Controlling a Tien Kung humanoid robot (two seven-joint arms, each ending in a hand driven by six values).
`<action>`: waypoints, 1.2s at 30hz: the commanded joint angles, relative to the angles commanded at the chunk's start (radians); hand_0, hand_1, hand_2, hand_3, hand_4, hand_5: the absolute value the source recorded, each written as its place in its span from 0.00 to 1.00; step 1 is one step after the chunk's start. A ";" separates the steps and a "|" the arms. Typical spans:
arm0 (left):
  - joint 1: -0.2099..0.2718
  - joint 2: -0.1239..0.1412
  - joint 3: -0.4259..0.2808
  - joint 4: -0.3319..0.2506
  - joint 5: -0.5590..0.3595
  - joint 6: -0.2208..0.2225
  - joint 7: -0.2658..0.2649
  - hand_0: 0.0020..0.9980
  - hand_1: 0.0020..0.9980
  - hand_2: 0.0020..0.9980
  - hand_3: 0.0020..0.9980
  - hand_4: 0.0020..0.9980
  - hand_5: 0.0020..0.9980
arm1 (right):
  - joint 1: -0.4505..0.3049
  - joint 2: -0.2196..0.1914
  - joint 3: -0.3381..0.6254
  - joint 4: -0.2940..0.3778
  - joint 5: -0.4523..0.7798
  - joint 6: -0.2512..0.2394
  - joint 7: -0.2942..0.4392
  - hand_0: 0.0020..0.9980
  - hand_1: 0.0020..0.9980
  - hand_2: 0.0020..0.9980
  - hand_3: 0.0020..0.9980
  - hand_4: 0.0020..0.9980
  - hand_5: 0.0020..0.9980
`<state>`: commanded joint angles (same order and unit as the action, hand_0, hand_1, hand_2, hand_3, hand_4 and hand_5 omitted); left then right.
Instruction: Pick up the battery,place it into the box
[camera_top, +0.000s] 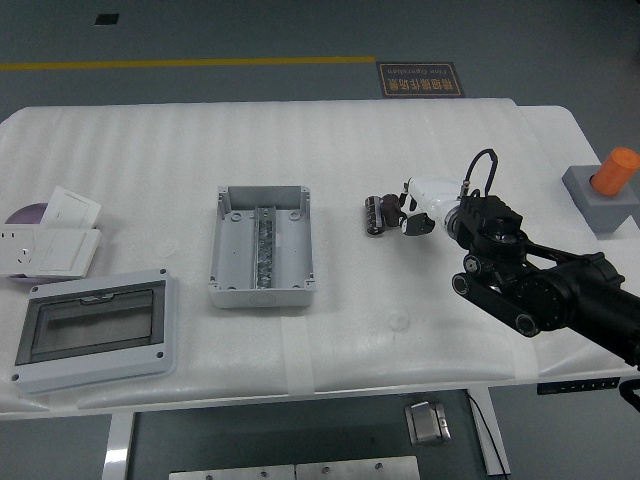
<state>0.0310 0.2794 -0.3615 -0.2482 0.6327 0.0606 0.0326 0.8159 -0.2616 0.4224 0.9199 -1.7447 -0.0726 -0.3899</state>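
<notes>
Looking down on a white table (300, 150): at the far left lie white wall plates (55, 235), and nearer the front edge a cover with a dark window (92, 330). Left of centre sits the open grey box (262, 245), its rail visible inside. Right of centre, two dark batteries (380, 213) lie side by side on the table. The right hand (425, 205) touches them, but whether its fingers grip them cannot be told. At the far right stands an orange-topped grey block (605, 195).

Battery (376, 214) lies right of box (263, 245).
</notes>
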 joint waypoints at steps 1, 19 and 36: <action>0.000 0.000 0.000 0.000 0.000 0.000 0.000 0.63 0.65 0.51 0.59 0.57 0.47 | 0.000 0.001 0.001 0.004 0.005 -0.002 0.002 0.65 0.61 0.56 0.67 0.56 0.36; 0.000 0.000 0.000 -0.001 0.003 0.002 0.002 0.63 0.65 0.50 0.59 0.56 0.47 | -0.003 0.016 -0.011 0.008 0.038 -0.005 0.011 0.66 0.63 0.55 0.70 0.67 0.43; 0.000 0.000 0.006 -0.001 0.002 0.002 0.002 0.63 0.65 0.49 0.59 0.54 0.46 | 0.000 0.010 -0.023 0.064 0.003 0.010 0.007 0.67 0.65 0.55 0.71 0.68 0.44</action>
<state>0.0314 0.2789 -0.3550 -0.2493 0.6343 0.0627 0.0346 0.8159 -0.2517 0.3991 0.9836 -1.7413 -0.0630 -0.3829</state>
